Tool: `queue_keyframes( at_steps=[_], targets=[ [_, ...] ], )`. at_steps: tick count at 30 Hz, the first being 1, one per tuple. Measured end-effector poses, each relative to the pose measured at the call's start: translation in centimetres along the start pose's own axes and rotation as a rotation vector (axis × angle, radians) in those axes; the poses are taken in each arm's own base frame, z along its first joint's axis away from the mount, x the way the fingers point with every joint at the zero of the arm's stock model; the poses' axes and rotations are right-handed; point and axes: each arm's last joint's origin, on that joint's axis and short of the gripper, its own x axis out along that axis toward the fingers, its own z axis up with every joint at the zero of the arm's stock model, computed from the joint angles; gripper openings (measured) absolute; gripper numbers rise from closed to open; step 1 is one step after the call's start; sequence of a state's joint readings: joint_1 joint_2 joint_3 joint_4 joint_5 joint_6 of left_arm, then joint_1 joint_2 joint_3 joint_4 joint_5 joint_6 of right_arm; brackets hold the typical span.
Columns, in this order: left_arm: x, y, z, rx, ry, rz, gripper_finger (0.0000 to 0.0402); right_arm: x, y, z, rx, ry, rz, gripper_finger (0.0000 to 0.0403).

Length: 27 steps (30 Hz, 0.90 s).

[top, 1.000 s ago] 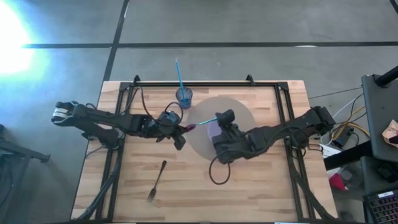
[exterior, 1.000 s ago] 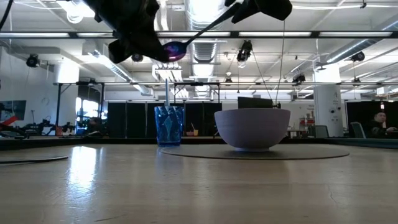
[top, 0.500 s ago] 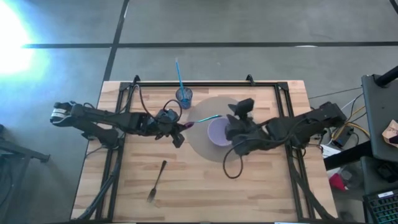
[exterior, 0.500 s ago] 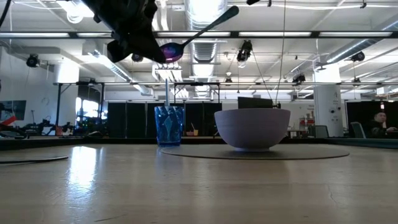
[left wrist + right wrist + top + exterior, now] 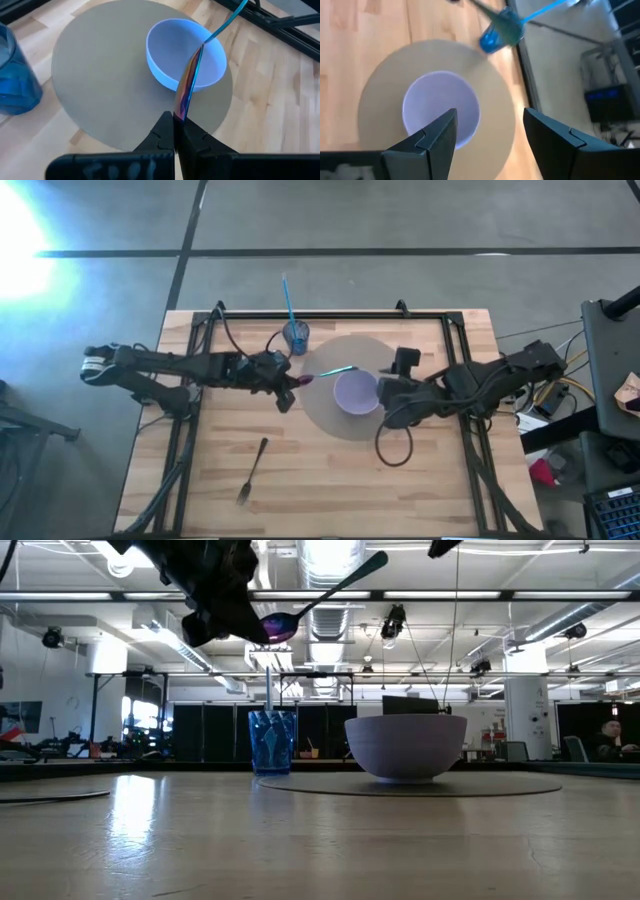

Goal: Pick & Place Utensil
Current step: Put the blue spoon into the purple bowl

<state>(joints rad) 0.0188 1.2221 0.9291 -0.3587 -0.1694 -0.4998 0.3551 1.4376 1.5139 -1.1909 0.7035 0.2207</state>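
The spoon [image 5: 325, 373] has an iridescent purple bowl and a teal handle. It hangs in the air above the grey round mat [image 5: 322, 412], its handle slanting up toward the lavender bowl [image 5: 355, 392]. My left gripper [image 5: 288, 385] is shut on the spoon's bowl end; the low view shows gripper [image 5: 232, 602] and spoon [image 5: 325, 592] well above the table. My right gripper [image 5: 490, 145] is open, raised just right of the lavender bowl [image 5: 441, 107], and touches nothing. The bowl stands on the mat. My left gripper pinches the spoon's purple bowl end [image 5: 181, 111] between its two fingers [image 5: 162, 131]. It comes slanting down from the table's left, roughly along the spoon. The spoon is lifted clear, and its handle [image 5: 227, 20] reaches out past the fingers over the lavender bowl, tilted upward.
A blue cup [image 5: 296, 335] holding a blue stick stands at the mat's far left edge; it also shows in the left wrist view [image 5: 15, 75]. A dark fork [image 5: 252, 472] lies on the wood near the front left. Black frame rails [image 5: 330, 315] line the table.
My right gripper has let go of the spoon's handle end and drawn back toward the table's right edge, uncovering the lavender bowl. The spoon stays in the air in my left gripper, which has shifted only slightly.
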Motion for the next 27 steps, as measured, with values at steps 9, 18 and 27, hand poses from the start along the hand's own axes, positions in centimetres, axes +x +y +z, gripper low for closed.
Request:
queue_keyframes(
  at_steps=[9, 18, 27],
  targets=[
    [0.1, 0.3, 0.7, 0.027, -0.012, -0.089, 0.0, 2.1, 1.8, -2.8, 0.061, 0.101, -0.017, 0.0224],
    [0.3, 0.0, 1.1, 0.056, -0.092, -0.15, 0.0, 2.8, 4.0, -6.1, 0.161, 0.058, 0.019, 0.0224],
    [1.6, 0.2, -0.6, 0.046, -0.227, -0.264, 0.0, 3.5, 5.5, -8.5, 0.337, -0.193, 0.156, 0.0224]
  ],
)
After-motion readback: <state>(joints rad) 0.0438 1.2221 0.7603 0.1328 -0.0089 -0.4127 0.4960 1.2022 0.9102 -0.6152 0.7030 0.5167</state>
